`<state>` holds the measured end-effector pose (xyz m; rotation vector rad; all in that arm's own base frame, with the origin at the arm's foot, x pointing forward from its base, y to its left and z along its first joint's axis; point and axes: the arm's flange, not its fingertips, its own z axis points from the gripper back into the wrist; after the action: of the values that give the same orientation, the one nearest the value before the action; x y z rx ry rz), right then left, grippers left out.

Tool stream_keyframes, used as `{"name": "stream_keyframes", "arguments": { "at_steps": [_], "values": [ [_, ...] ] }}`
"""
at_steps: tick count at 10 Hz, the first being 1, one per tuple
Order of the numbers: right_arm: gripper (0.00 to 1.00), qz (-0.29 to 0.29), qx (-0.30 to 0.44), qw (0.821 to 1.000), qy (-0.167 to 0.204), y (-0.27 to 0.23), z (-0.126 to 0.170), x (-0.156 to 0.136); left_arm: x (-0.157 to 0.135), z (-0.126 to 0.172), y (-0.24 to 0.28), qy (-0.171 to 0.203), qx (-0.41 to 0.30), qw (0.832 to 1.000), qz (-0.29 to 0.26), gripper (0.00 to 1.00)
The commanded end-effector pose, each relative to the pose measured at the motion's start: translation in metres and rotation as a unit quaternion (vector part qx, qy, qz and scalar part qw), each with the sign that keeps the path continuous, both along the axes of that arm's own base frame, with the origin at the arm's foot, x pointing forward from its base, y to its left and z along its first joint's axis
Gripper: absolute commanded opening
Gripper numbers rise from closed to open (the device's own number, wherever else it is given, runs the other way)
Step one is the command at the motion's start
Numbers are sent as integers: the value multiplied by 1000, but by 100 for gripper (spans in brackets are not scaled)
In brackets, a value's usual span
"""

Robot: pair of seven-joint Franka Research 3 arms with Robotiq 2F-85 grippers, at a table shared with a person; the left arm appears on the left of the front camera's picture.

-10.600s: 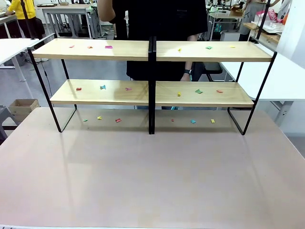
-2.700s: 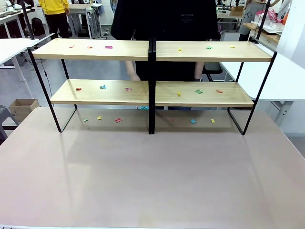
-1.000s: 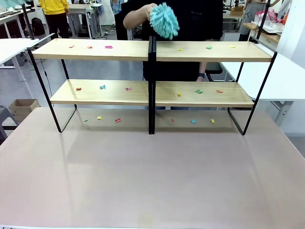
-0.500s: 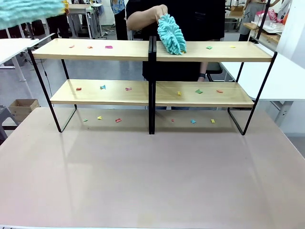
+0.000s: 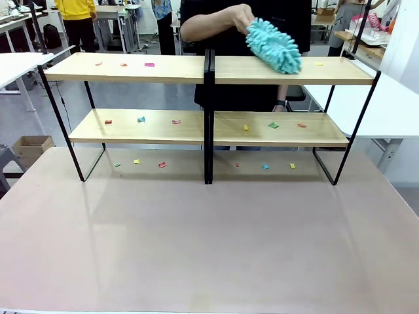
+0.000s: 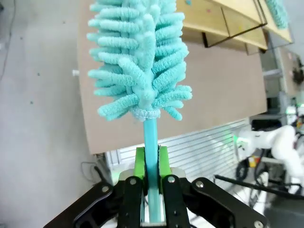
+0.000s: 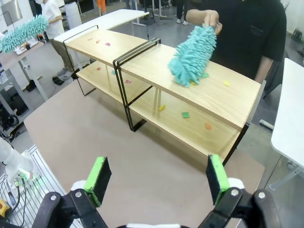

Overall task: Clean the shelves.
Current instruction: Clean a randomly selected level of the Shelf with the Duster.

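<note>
L gripper, bottom ctr of frame: jaws clamped on the handle of a teal duster, fluffy head at top ctr. R gripper, bottom of frame: jaws wide apart, nothing between pads. Shelves: upper half of front view, at far part of table. Person's hand, top ctr-right, holds 2nd duster on upper board, right of frame. Coloured scraps on boards and on table under rack.
</note>
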<state>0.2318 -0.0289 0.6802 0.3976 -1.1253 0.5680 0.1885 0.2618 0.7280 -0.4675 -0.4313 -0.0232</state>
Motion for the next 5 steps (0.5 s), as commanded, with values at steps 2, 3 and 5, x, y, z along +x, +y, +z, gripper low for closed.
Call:
{"name": "stream_keyframes", "arguments": {
  "at_steps": [2, 3, 5],
  "values": [
    [100, 1, 1, 1000, -1, 1, 0, 0, 4, -14, -8, -6, -28, 1000, 9, 13],
    [100, 1, 1, 1000, -1, 1, 0, 0, 7, -14, -10, -2, -29, 1000, 5, 13],
    [100, 1, 1, 1000, -1, 1, 0, 0, 13, -14, -15, 1, -31, 1000, 3, 13]
  ]
}}
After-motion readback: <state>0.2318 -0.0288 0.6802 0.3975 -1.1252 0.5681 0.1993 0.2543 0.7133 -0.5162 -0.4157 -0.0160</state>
